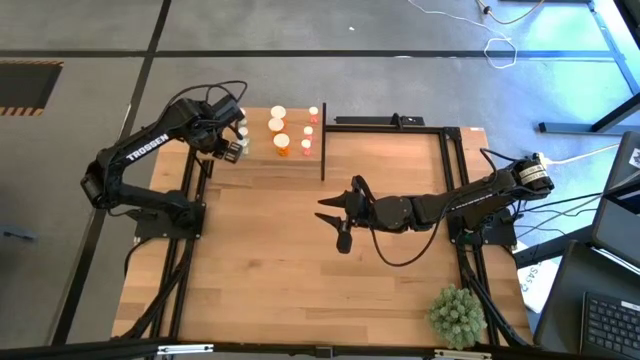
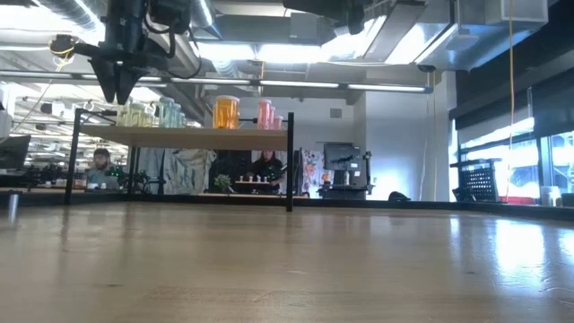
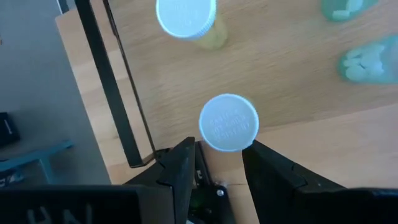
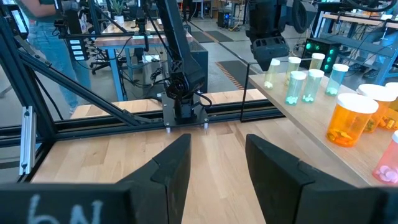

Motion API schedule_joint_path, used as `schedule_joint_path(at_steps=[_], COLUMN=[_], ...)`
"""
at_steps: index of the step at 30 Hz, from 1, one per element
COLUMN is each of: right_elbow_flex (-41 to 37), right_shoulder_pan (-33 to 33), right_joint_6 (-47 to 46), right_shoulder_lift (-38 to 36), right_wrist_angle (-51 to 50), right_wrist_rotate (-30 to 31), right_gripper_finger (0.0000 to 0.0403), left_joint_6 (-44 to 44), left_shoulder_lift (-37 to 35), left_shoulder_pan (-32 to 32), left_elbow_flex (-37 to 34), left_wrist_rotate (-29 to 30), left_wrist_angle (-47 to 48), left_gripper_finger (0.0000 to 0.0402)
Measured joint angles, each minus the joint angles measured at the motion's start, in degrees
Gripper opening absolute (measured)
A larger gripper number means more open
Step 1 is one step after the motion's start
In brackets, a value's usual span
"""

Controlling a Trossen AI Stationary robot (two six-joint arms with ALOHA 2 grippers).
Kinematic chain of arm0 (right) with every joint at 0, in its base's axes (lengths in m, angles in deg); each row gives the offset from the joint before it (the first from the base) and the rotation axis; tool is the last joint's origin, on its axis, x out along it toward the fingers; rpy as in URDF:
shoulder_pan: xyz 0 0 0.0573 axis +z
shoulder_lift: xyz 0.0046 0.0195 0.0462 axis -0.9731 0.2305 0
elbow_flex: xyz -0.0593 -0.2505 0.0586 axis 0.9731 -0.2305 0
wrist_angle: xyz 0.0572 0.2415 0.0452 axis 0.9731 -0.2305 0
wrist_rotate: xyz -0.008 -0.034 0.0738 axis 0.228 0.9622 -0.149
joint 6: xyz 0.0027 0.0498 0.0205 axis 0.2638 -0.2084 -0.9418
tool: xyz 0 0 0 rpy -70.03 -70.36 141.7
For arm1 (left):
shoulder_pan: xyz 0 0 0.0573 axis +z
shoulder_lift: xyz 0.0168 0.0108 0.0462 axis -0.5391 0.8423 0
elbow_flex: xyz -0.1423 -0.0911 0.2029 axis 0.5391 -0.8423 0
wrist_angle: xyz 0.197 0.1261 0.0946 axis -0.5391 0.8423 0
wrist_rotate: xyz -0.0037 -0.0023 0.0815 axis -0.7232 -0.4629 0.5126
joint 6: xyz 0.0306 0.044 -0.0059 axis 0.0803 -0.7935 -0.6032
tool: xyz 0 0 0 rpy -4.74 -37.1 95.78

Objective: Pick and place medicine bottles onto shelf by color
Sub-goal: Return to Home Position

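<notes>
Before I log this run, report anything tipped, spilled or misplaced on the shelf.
Nothing stands out. The medicine bottles stand upright on the shelf, grouped yellow, green, orange, pink; none spilled. The left hand hovers open above one; the right hand waits over the table.

We read only the white word TROSSEN on the dark left arm (image 1: pixel 147 143); lettering on the round white bottle cap (image 3: pixel 228 122) is illegible.

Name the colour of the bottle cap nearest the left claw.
White cap, best in left wrist view.
</notes>
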Motion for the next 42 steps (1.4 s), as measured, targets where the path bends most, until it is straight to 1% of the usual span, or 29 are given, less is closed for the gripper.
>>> schedule_joint_path(at_steps=[9,12,17,23,27,30,33,35,37,38,39,40,42], right_elbow_flex=[0.00,0.00,0.00,0.00,0.00,0.00,0.22,1.34,3.39,4.87,6.39,8.35,12.72], right_shoulder_pan=[0.00,0.00,0.00,0.00,0.00,0.00,0.00,0.00,0.11,0.24,0.35,0.43,0.62], right_joint_6=[-0.01,0.03,2.98,2.86,3.00,2.89,3.36,3.98,4.83,4.88,4.87,4.71,3.27], right_shoulder_lift=[0.00,0.00,0.00,0.00,0.00,0.00,-0.35,-0.98,-2.49,-3.36,-4.41,-5.42,-7.19], right_wrist_angle=[0.00,-0.01,-0.02,-0.02,-0.02,0.22,0.18,-1.58,-5.90,-8.93,-13.34,-18.71,-30.33], right_wrist_rotate=[0.00,0.00,-0.02,-0.04,-0.04,-0.04,-0.02,-0.03,-0.02,-0.08,-0.12,-0.36,-1.48], right_gripper_finger=[0.0156,0.0156,0.0156,0.0156,0.0156,0.0154,0.0129,0.0096,0.0053,0.0030,0.0016,0.0010,0.0009], left_joint_6=[-0.04,-0.03,-0.58,-4.45,-8.58,-9.16,-9.12,-8.93,-8.01,-7.51,-7.34,-7.06,-6.56], left_shoulder_lift=[-0.03,-0.22,-0.24,-0.28,-0.31,-1.00,-2.84,-4.75,-7.06,-8.40,-9.75,-11.14,-14.16], left_shoulder_pan=[0.00,-0.16,-1.36,-2.97,-5.88,-9.10,-12.76,-15.37,-18.02,-19.41,-20.68,-21.98,-24.29], left_elbow_flex=[0.12,1.85,7.13,15.79,20.93,23.78,25.47,25.59,25.59,25.60,25.59,25.60,25.60], left_wrist_rotate=[-0.52,-1.27,-1.27,-1.32,-1.32,-1.46,-1.41,-1.11,-0.93,-0.74,-0.43,0.23,0.98], left_wrist_angle=[0.22,1.53,3.25,6.38,7.80,9.03,8.98,8.80,8.67,8.63,8.49,8.33,7.50], left_gripper_finger=[0.0129,0.0129,0.0129,0.0129,0.0129,0.0128,0.0114,0.0094,0.0067,0.0052,0.0036,0.0019,0.0006])
